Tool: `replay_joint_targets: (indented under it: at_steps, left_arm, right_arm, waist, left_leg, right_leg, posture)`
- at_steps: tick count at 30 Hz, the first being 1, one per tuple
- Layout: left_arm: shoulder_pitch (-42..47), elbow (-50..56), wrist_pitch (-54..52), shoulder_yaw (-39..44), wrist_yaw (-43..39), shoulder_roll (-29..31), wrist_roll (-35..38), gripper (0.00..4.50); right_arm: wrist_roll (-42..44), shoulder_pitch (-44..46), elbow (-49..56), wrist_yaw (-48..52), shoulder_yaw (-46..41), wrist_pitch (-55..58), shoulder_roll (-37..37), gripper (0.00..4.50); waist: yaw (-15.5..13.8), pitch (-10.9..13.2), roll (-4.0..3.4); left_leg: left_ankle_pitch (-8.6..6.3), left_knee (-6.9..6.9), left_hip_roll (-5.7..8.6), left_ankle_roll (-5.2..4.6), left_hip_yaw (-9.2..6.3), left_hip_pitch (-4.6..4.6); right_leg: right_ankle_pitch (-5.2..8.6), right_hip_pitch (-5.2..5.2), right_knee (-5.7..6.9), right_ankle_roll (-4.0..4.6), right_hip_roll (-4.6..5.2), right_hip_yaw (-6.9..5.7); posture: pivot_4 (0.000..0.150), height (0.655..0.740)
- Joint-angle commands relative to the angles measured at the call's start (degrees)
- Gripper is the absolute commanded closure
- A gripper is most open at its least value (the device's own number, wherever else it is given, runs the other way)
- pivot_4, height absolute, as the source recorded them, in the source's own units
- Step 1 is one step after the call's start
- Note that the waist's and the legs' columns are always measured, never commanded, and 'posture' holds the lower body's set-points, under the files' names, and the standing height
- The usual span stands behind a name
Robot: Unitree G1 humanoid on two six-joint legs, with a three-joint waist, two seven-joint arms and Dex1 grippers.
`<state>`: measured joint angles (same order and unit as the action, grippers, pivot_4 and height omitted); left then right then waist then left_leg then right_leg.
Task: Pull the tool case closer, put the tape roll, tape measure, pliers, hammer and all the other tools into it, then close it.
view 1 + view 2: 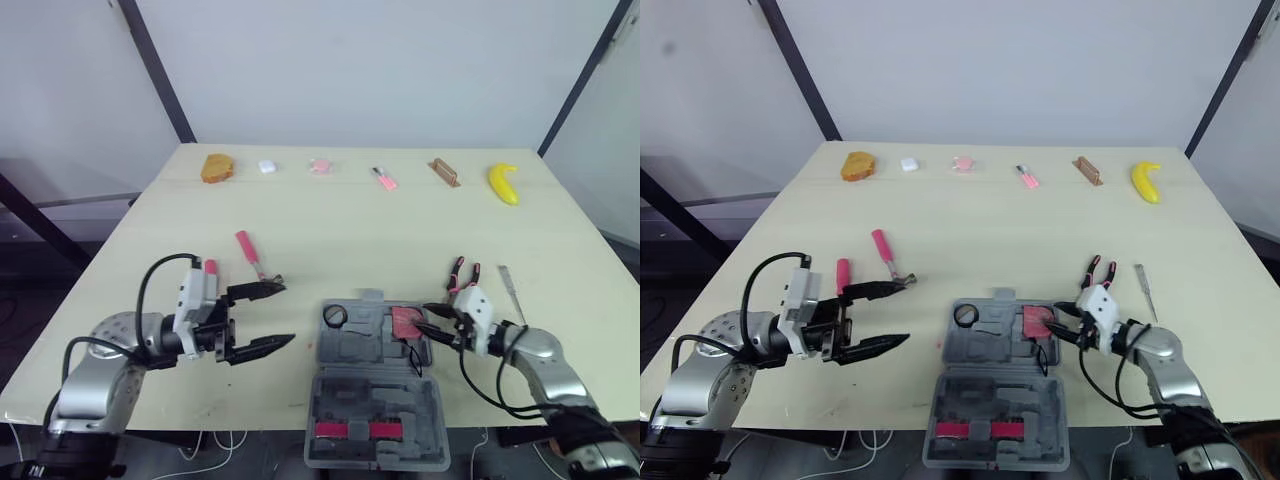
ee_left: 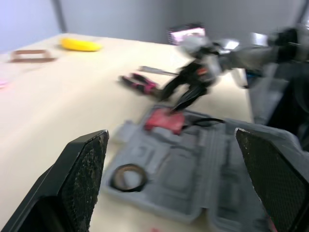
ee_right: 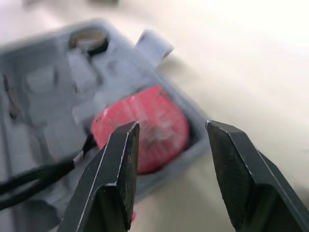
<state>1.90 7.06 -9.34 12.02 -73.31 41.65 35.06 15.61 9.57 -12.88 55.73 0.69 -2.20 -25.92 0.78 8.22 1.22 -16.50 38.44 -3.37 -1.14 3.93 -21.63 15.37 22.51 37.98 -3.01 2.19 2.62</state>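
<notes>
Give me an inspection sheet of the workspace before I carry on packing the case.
Surface: pale wooden table, no spills seen.
Job's things: open grey plastic tool case holding black tape roll and red tape measure; red-handled pliers, red-handled screwdriver and thin metal blade lie outside it.
Clutter: yellow banana, brown bread, small items along far edge.
Claws: left claw open, empty; right claw open at the tape measure.
Cables: black cables on both arms.
Surroundings: white walls, dark poles.
</notes>
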Motion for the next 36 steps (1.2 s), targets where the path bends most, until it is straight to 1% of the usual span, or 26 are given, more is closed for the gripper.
replay_joint_targets:
  at_steps: [1,4,8,11,14,16,17,18,20,21,23,26,29,32,36]
  left_arm:
    - [-2.21,-0.18,-0.08,4.19,1.64,-0.62,1.89,0.0]
    - [-3.98,-2.29,0.28,6.62,2.44,-0.94,2.14,0.0]
    - [-7.29,-11.31,4.6,12.3,4.32,-1.94,0.33,0.0]
    - [-9.59,-19.08,10.19,15.02,4.61,-1.95,-2.75,0.0]
    - [-10.95,-25.8,12.71,18.2,5.31,-1.47,-3.23,0.0]
    - [-11.97,-30.22,14.79,19.53,5.7,-0.67,-4.44,0.0]
    - [-12.38,-31.98,15.26,20.25,6.0,-0.48,-4.63,0.0]
    - [-12.51,-33.13,15.61,20.64,6.08,-0.38,-4.7,0.0]
    - [-12.72,-34.94,15.82,21.54,6.52,-0.19,-4.57,0.0]
    - [-12.82,-35.57,16.22,21.67,6.41,-0.05,-4.75,0.0]
    - [-14.0,-37.29,17.43,21.31,5.56,0.12,-5.62,0.0]
    - [-14.0,-38.09,17.07,21.92,5.83,-0.35,-4.85,0.0]
    - [-14.33,-35.39,17.69,20.42,4.66,-0.43,-5.44,0.0]
    - [-14.25,-27.45,17.93,17.53,3.3,-0.73,-5.72,0.0]
    - [-12.27,-16.5,13.96,13.56,2.22,-0.04,-3.71,0.0]
  right_arm:
    - [4.22,-3.77,8.56,-0.75,-5.84,1.87,-3.35,2.19]
    - [5.9,-8.15,11.14,-2.99,-10.41,2.84,-5.0,2.19]
    - [8.91,-19.17,9.54,-2.37,-20.41,-0.65,-7.13,2.19]
    - [11.3,-24.83,7.77,-2.24,-26.3,-1.48,-7.2,2.19]
    - [13.12,-29.92,6.17,-1.77,-31.34,-2.82,-6.78,2.19]
    - [14.14,-32.7,4.78,-0.84,-34.0,-3.97,-6.6,1.81]
    - [14.69,-33.8,3.92,-0.77,-35.33,-4.24,-6.49,1.24]
    - [15.09,-34.37,3.41,-0.72,-36.11,-4.34,-6.42,1.06]
    - [16.4,-35.49,1.68,0.32,-37.83,-4.41,-6.5,0.17]
    - [16.79,-35.81,0.97,0.9,-38.36,-4.48,-6.6,0.05]
    - [19.12,-36.47,-1.12,2.0,-40.5,-3.1,-6.73,0.05]
    - [19.68,-36.7,-1.85,2.58,-41.04,-2.43,-6.96,0.05]
    - [18.43,-36.13,1.67,0.41,-39.44,-1.04,-6.76,0.05]
    - [15.75,-35.39,12.07,-4.95,-34.6,2.42,-5.91,0.05]
    - [13.06,-32.63,22.27,-11.55,-28.74,7.53,-5.22,0.05]
  waist:
    - [0.06,0.01,-0.01]
    - [-0.01,0.03,0.01]
    - [-0.46,0.03,-0.01]
    - [-0.19,0.07,0.05]
    - [0.11,0.07,0.08]
    - [0.12,0.08,0.11]
    - [0.08,0.08,0.11]
    - [0.07,0.08,0.12]
    - [0.02,0.07,0.12]
    - [0.01,0.06,0.14]
    - [-0.04,0.04,0.17]
    - [-0.03,0.03,0.17]
    - [-0.02,0.02,0.17]
    - [-0.01,0.01,0.15]
    - [-0.11,0.0,0.12]
  left_leg:
    - [0.01,0.01,0.01,0.0,0.0,-0.22]
    - [0.0,-0.01,0.02,0.0,0.06,-0.25]
    - [0.0,-0.05,0.03,0.0,0.18,-0.32]
    - [0.0,-0.05,0.03,-0.01,0.22,-0.32]
    - [0.0,-0.05,0.03,-0.01,0.28,-0.21]
    - [0.0,-0.05,0.02,-0.01,0.27,-0.19]
    - [0.0,-0.06,0.02,-0.01,0.26,-0.18]
    - [0.0,-0.06,0.01,-0.01,0.25,-0.18]
    - [0.0,-0.06,0.01,0.0,0.22,-0.19]
    - [-0.01,-0.06,0.01,-0.01,0.2,-0.18]
    - [0.0,-0.06,0.0,-0.01,0.19,-0.18]
    - [-0.01,-0.07,-0.01,0.0,0.15,-0.15]
    - [-0.01,-0.07,-0.21,0.0,0.14,-0.15]
    - [-0.01,-0.08,-0.25,0.0,0.15,-0.14]
    - [-0.01,-0.07,-0.27,0.0,0.15,-0.16]
  right_leg:
    - [-0.01,0.27,0.02,-0.02,0.0,0.04]
    - [0.0,0.3,-0.06,-0.02,-0.02,0.05]
    - [0.02,0.3,-0.14,-0.01,-0.02,-0.04]
    - [0.02,0.29,-0.19,-0.03,-0.02,-0.01]
    - [0.03,0.28,-0.16,-0.01,-0.02,0.08]
    - [0.09,0.28,-0.13,0.1,-0.03,0.07]
    - [0.13,0.28,-0.13,0.16,-0.02,0.09]
    - [0.13,0.28,-0.13,0.16,-0.02,0.08]
    - [0.13,0.28,-0.14,0.16,0.0,0.1]
    - [0.13,0.28,-0.14,0.16,0.02,0.11]
    - [0.13,0.28,-0.14,0.17,0.04,0.11]
    - [0.13,0.28,-0.13,0.18,0.08,0.11]
    - [0.13,0.28,-0.13,0.18,0.09,0.12]
    - [0.12,0.29,-0.11,0.19,0.12,0.13]
    - [0.11,0.3,-0.09,0.19,0.14,0.12]
  posture:
    - [0.15,0.74]
    - [0.15,0.74]
    - [0.15,0.74]
    - [0.15,0.74]
    - [0.15,0.74]
    - [0.15,0.74]
    - [0.15,0.74]
    - [0.15,0.74]
    - [0.15,0.74]
    - [0.15,0.74]
    - [0.15,0.74]
    - [0.15,0.74]
    - [0.15,0.74]
    - [0.15,0.74]
    - [0.15,0.74]
